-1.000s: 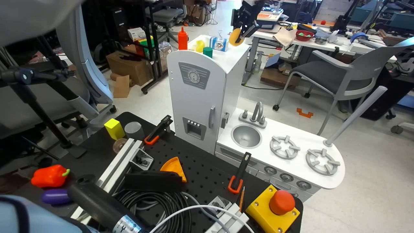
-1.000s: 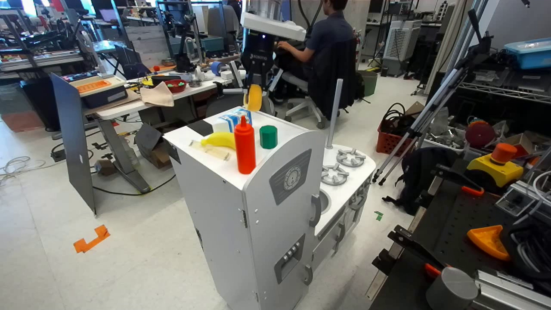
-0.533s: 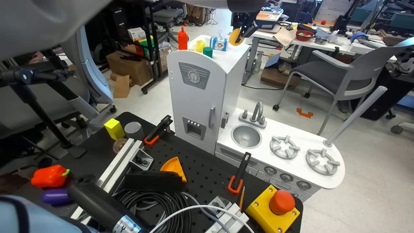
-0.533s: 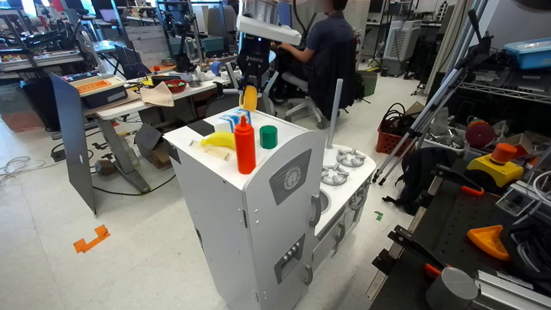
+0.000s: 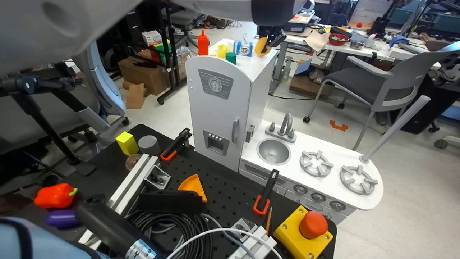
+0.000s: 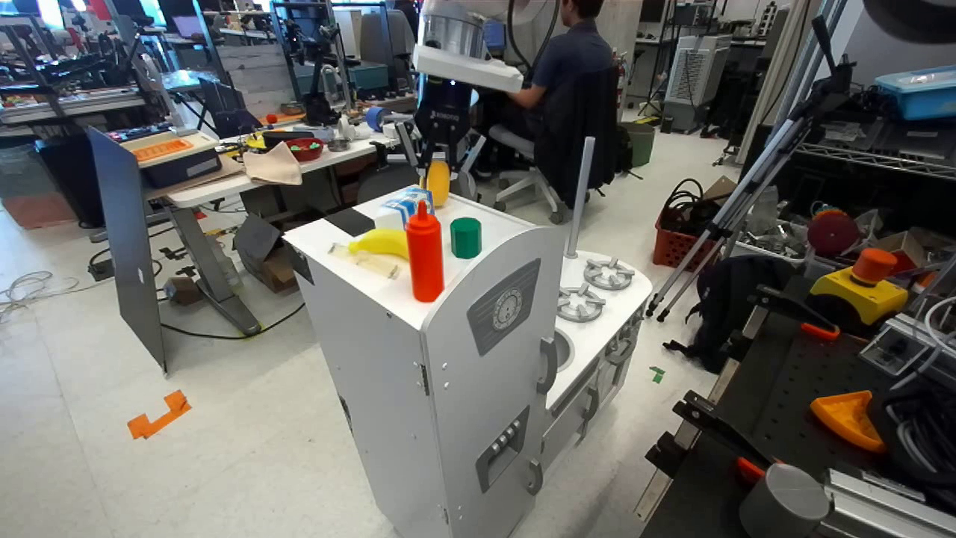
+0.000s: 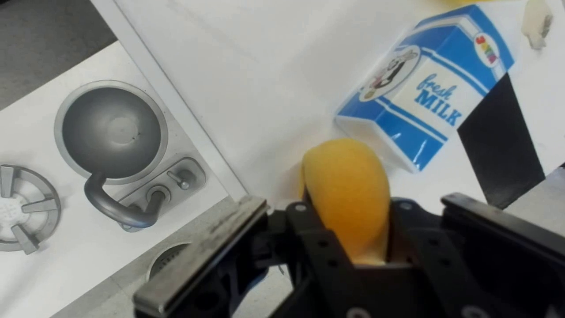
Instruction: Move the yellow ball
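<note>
Ylw ball [image 7: 348, 190] lower, prob. nr fridge-top [image 7: 260, 57]

Robotics lab, partly furnished like an office. A robot arm [image 5: 222, 10] reaches over a white toy kitchen [image 6: 455, 351] that stands on a pale floor marked with orange tape [image 6: 157, 424]. Near it, a black desk [image 5: 224, 190] dotted with holes carries clamps [image 5: 176, 145], coiled cables [image 5: 203, 233] and a red button [image 5: 313, 225] on a yellow box [image 5: 296, 239]. Around them are a tripod [image 6: 747, 190], a grey office chair [image 5: 370, 79], a cluttered white desk [image 5: 354, 51] and a seated person [image 6: 571, 56] in a dark shirt.
</note>
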`<state>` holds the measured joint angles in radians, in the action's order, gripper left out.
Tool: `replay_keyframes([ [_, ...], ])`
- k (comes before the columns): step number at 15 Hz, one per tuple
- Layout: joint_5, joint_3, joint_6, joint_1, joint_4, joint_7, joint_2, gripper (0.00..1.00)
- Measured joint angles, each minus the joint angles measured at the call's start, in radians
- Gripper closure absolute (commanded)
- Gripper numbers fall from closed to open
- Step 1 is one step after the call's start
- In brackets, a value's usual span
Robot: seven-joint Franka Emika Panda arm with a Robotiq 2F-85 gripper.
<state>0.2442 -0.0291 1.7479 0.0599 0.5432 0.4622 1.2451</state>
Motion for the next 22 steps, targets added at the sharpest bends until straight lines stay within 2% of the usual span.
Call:
replay_keyframes([
  [3,0.000,0.000,0.002,0.000,-0.007,0.006,0.007,0.94],
  [4,0.000,0.000,0.002,0.000,-0.012,0.009,0.009,0.51],
  [6,0.000,0.000,0.002,0.000,-0.015,0.016,0.011,0.42],
  [12,-0.001,0.000,0.002,0.000,-0.027,0.021,0.011,0.01],
  [19,-0.023,0.001,0.028,0.007,-0.092,0.020,0.008,0.00],
  [22,-0.051,0.001,0.082,0.013,-0.106,0.008,-0.010,0.00],
])
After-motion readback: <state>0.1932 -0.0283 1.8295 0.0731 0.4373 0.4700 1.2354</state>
